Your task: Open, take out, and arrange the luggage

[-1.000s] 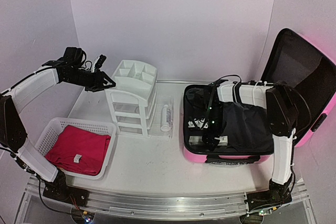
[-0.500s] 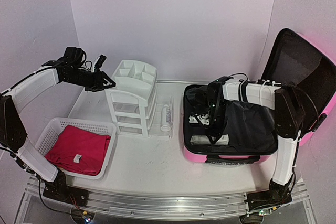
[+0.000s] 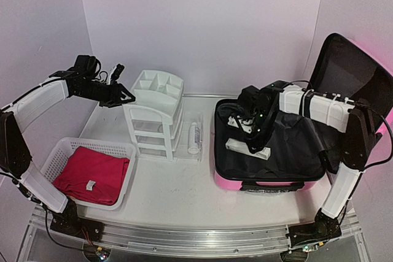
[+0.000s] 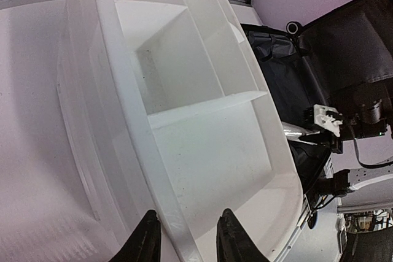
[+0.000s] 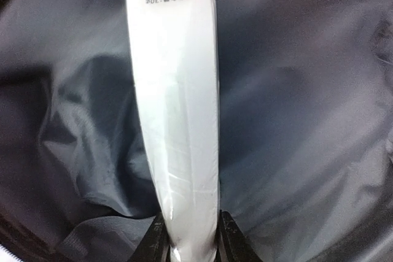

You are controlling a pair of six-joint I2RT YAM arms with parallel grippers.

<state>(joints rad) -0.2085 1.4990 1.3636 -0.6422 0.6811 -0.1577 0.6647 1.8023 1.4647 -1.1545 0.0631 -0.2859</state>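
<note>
I read one marking: small dark print, "净含量:30g", at the 12 o'clock end of the white box [image 5: 175, 121], seen upside down in the right wrist view.

The desk [image 3: 184, 200] is viewed from above and behind; close wrist views are aimed at the organizer [image 4: 202, 121] and into the luggage [image 5: 307, 121].

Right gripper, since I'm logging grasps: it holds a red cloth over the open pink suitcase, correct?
Not quite: the right gripper holds a long white box, not a red cloth, as the right wrist view shows. It is over the open pink suitcase.
</note>
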